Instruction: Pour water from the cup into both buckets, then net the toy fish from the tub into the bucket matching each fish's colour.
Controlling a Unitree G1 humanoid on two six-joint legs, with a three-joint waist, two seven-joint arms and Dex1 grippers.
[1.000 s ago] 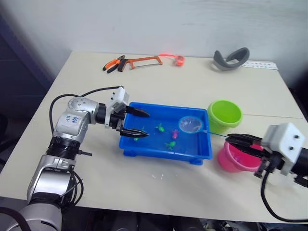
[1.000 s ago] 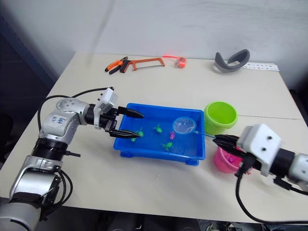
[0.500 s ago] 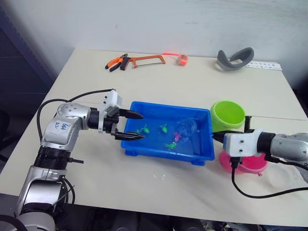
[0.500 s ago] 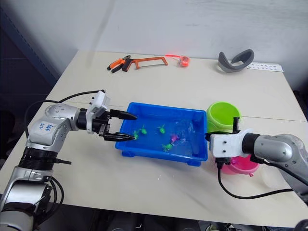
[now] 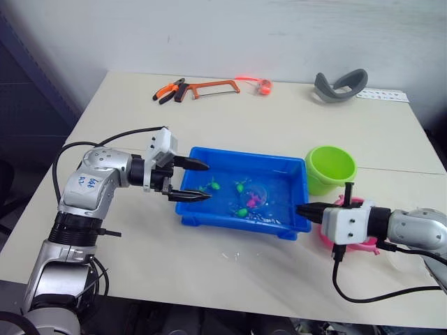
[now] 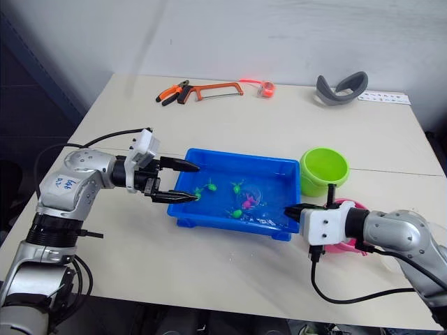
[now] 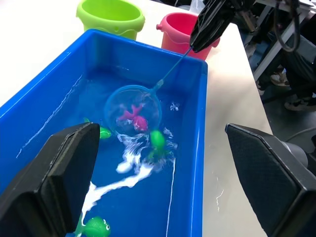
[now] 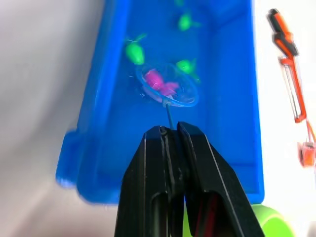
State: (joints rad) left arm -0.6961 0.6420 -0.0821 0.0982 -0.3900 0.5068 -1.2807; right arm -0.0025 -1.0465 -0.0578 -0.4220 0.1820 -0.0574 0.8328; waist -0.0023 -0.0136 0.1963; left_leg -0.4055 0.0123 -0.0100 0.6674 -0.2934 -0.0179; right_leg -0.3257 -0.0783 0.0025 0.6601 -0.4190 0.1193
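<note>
Even, bright overhead light on the pale worktop (image 5: 279,132); white glare streaks the water in the tub (image 7: 197,123), beside blurred, out-of-focus near fingers (image 7: 54,182).

Left end effector (image 5: 198,181) spread wide; right end effector (image 8: 169,129) pinched closed

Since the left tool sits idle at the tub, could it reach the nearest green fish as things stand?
Probably yes: the left tool hangs open over the tub's end, and a green fish lies just past its fingertips with nothing between.
</note>
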